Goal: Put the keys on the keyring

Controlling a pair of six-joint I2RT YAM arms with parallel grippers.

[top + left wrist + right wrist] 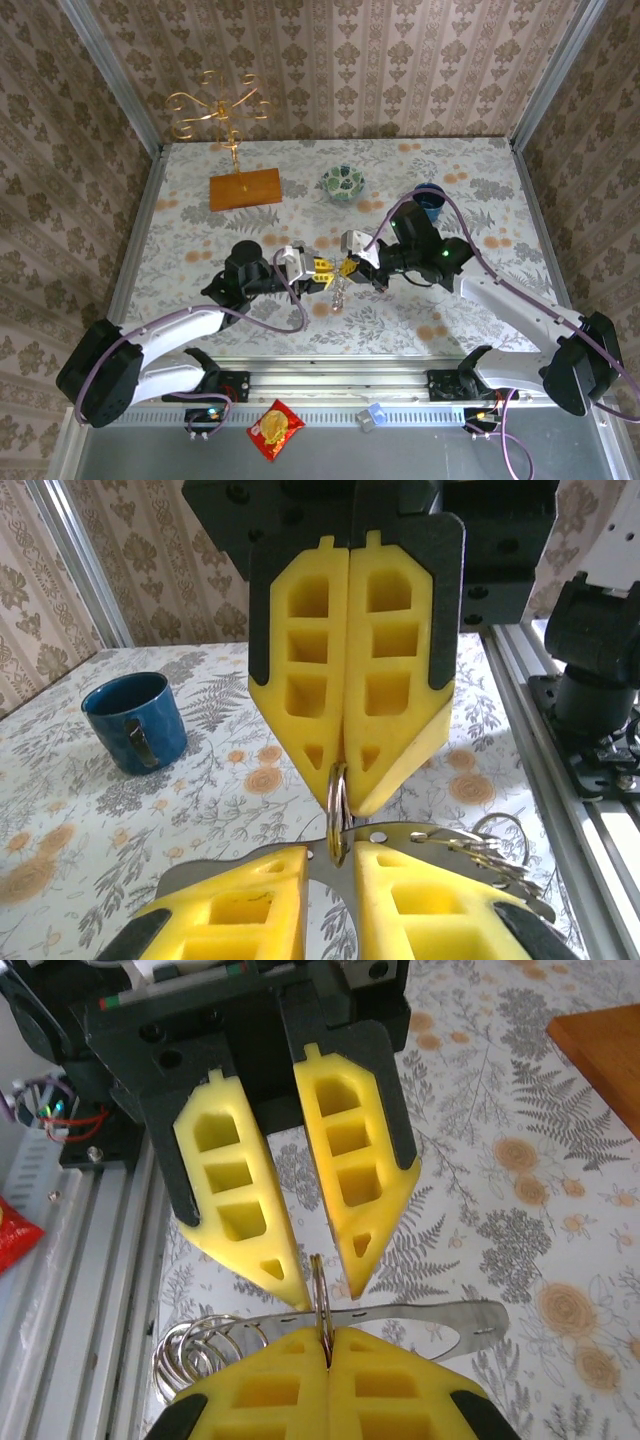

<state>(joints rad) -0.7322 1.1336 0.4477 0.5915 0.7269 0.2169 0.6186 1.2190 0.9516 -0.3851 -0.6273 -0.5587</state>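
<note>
Right gripper (328,1348) jaws pinched the half-hidden keyring (320,1305) edge-on; left gripper (323,1282) jaws stood slightly parted around it; open tabletop (520,1160) lay all round.

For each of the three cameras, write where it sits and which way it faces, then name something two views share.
Top external: above and behind the arms, looking down on the table; both arms show, left gripper and right gripper meeting.
Left wrist: on the left arm, facing the right gripper; own fingers below.
Right wrist: on the right arm, facing the left gripper; own fingers below.
Shared: both wrist views show the ring.
</note>
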